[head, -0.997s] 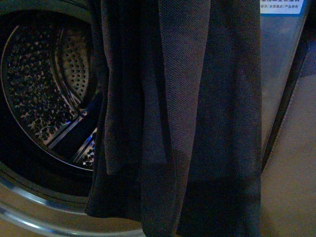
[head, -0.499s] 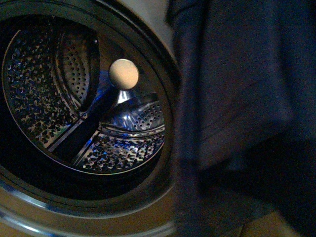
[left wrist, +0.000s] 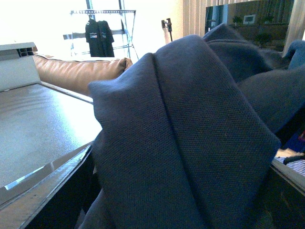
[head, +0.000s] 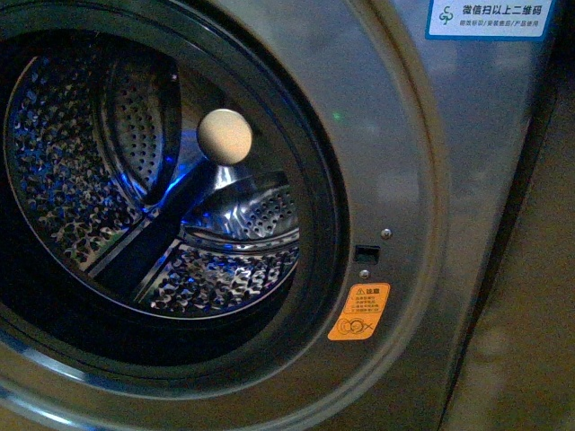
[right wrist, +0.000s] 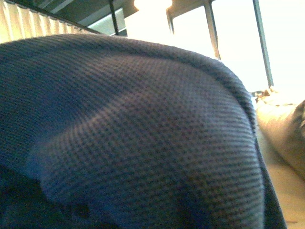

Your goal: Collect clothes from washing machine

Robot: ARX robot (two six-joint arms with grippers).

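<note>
1. The clothes point(left wrist: 190, 143) show only in the two wrist views. In the left wrist view, dark navy knit lies in thick folds close against the lens, one fold lapped over another.
2. In the right wrist view the same fine-weave cloth point(right wrist: 143, 133) bulges across nearly the whole picture.
3. Fingers: dark ones show at the lower left and lower right of the left wrist view, on either side of the cloth; none show in the right wrist view, since the cloth hides them. We cannot tell whether the right ones are spread, pressed together or pinching the fabric, nor where the cloth lies relative to them.
4. The front view shows neither arm. The washing machine point(head: 422, 162) fills it, grey metal front, porthole open to view.
5. The perforated steel drum point(head: 72, 180) is lit bluish inside, its paddles in plain sight. A pale beige ball point(head: 225, 136) sits at its centre.
6. On the front panel beside the porthole: a small orange sticker point(head: 359, 312), a dark latch slot point(head: 365, 253) just above it, and a blue-white label point(head: 488, 18) at the upper corner.
7. Beyond the cloth in the left wrist view: a flat grey surface point(left wrist: 38, 129), a tan sofa point(left wrist: 76, 71), and a drying rack point(left wrist: 102, 28) with dark shirts against bright light.
8. Right wrist background: bright windows point(right wrist: 238, 38) and a pale curtain point(right wrist: 28, 24).
</note>
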